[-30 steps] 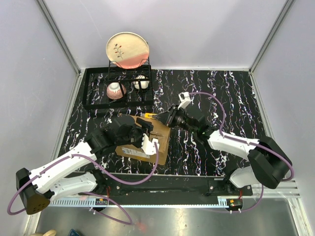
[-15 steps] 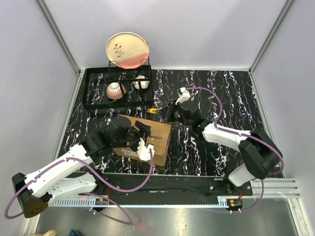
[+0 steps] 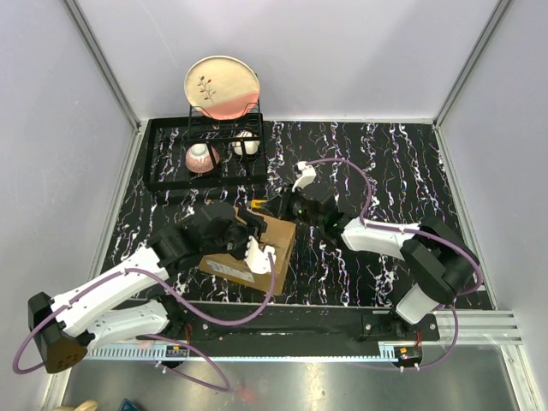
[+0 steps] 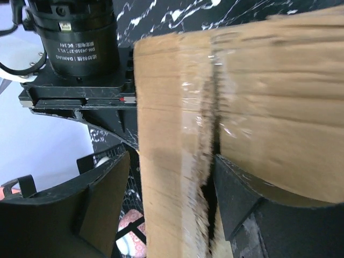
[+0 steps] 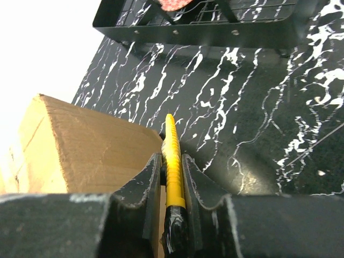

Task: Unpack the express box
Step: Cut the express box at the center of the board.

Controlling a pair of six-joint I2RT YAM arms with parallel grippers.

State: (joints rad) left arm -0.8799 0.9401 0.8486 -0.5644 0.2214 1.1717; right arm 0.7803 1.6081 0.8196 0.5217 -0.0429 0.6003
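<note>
The express box [image 3: 279,234], a brown cardboard carton, lies on the table between the arms. Its taped top seam [image 4: 214,97] is split and ragged. My left gripper [image 3: 255,231] [image 4: 172,161] is open and straddles one top flap [image 4: 172,107]. Its right finger [image 4: 236,199] sits in the split, and the left finger [image 4: 102,199] stands off the flap's outer edge. My right gripper [image 3: 280,206] [image 5: 171,158] is shut on a yellow utility knife [image 3: 259,204] [image 5: 171,137]. The knife's tip points left at the box's far edge.
A black dish rack [image 3: 163,175] [image 5: 215,27] stands at the back left, just beyond the box. It holds a plate [image 3: 222,86], a red-patterned bowl [image 3: 201,157] [image 4: 134,236] and a cup [image 3: 246,144]. Grey walls close in the table's left, back and right sides.
The right arm has folded in to the left. Its knife lifted off toward the back, then came back down at the box's far edge. The left gripper stays on the flap.
</note>
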